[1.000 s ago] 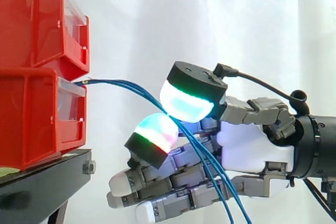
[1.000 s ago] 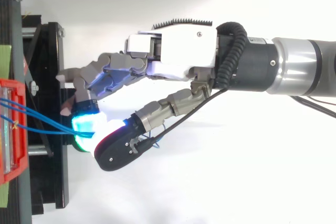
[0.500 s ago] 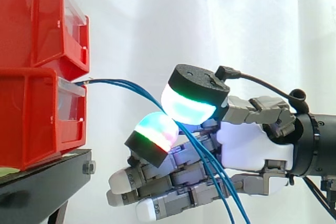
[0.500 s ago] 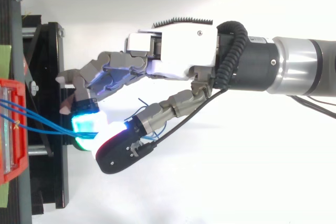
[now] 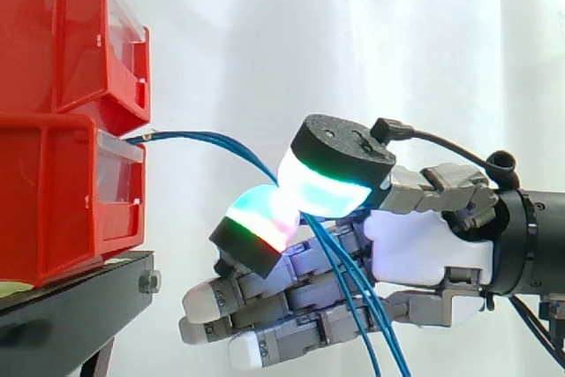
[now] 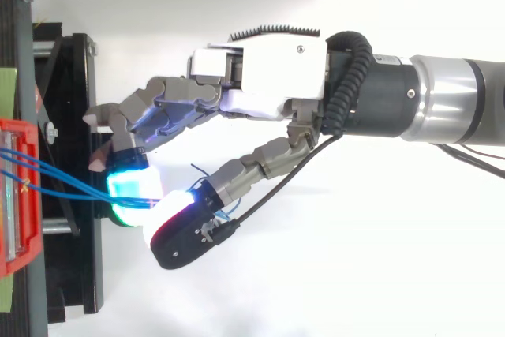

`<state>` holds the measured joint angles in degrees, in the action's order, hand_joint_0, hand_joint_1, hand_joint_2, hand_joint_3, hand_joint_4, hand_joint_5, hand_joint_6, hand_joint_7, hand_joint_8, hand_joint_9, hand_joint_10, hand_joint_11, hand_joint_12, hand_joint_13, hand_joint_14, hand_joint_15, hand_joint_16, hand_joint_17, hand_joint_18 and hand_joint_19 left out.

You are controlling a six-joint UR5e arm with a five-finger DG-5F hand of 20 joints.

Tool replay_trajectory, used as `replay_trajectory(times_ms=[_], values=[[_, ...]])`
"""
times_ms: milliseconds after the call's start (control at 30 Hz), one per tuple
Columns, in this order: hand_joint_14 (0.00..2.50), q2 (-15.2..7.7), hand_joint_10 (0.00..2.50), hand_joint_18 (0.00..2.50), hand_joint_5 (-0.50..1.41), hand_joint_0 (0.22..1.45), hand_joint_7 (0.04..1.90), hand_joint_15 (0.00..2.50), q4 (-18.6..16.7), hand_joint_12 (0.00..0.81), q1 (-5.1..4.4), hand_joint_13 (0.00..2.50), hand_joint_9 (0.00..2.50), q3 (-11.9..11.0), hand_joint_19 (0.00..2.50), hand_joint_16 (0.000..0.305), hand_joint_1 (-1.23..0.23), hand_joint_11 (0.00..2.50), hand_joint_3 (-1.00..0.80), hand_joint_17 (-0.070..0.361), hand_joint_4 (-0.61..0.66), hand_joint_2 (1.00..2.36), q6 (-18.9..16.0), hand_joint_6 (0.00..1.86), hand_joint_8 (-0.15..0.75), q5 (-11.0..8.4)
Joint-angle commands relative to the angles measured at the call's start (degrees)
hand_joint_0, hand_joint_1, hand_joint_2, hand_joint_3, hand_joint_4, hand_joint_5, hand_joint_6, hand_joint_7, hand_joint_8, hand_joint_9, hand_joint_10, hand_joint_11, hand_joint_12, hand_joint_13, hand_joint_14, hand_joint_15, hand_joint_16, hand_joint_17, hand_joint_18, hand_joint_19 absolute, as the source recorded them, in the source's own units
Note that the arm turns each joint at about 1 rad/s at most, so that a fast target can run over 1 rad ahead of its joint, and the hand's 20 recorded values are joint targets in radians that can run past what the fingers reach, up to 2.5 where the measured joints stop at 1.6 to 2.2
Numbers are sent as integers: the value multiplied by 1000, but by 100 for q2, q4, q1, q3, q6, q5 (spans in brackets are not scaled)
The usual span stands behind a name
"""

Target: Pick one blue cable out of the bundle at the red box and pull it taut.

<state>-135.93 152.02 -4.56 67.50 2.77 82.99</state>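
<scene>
Two stacked red plastic bins (image 5: 62, 130) sit on a black stand (image 5: 79, 297) at the left, and several thin blue cables (image 5: 203, 137) leave the front lip of the lower bin. Their long axis runs left to right: nearly level off the bin, bowing down to the hand's glowing fingertips (image 5: 260, 216), then dropping steeply toward the lower right across the palm. From above they lie as close, almost parallel lines from the bin to the cyan pad (image 6: 132, 184). The span bows (so, by my reading, it is not taut yet).

Compared with a second ago, the black-capped thumb pad (image 5: 334, 184) has slid rightward and lower, closing onto the opposite pad and tightening the pinch. I cannot tell how many strands are caught. The grey-and-white robot hand (image 5: 424, 245) is clamped on the blue cables between thumb and one finger, with its other fingers straight below. The grasp does not look settled yet, and a slight parting of the pads seems due next.
</scene>
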Motion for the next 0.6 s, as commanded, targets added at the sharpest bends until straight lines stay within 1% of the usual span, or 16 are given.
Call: replay_trajectory(times_ms=[0, 100, 167, 200, 233, 267, 300, 367, 567], values=[[0, 6, 3, 357, -157, 679, 1108, 0, -6, 372, -1, 284, 594, 0, 67, 58, -925, 138, -275, 131, 52, 1016, 5, 876, 292, -2], [0, 6, 4, 331, -166, 678, 1057, 0, -6, 371, -1, 265, 562, 0, 59, 58, -925, 128, -273, 131, 85, 1016, 5, 851, 290, -2], [0, 14, 4, 317, -169, 680, 977, 0, 3, 369, -1, 246, 543, 0, 61, 59, -929, 133, -282, 133, 138, 1016, 13, 829, 291, -2], [0, 14, 3, 316, -168, 672, 951, 0, -6, 370, -1, 246, 541, 0, 68, 59, -928, 133, -308, 133, 154, 1014, 13, 826, 291, -2], [0, 14, 4, 312, -163, 638, 911, 0, 3, 370, -1, 245, 542, 0, 83, 59, -903, 126, -376, 133, 189, 1010, 13, 816, 292, 7], [0, 14, 3, 312, -160, 623, 904, 0, 3, 370, -1, 246, 548, 0, 90, 59, -886, 127, -409, 133, 192, 1006, 22, 811, 292, -2], [0, 14, 2, 311, -155, 610, 918, 0, 3, 370, -1, 247, 552, 0, 96, 59, -878, 127, -428, 133, 192, 1006, 31, 798, 292, -2], [0, 14, 3, 313, -129, 571, 1013, 0, 3, 374, -1, 258, 577, 0, 109, 60, -805, 129, -488, 134, 186, 1000, 31, 750, 297, -2], [0, 6, 4, 322, -119, 578, 1046, 0, 3, 377, -1, 284, 616, 0, 117, 59, -736, 128, -437, 132, 172, 1006, 40, 756, 303, 7]])
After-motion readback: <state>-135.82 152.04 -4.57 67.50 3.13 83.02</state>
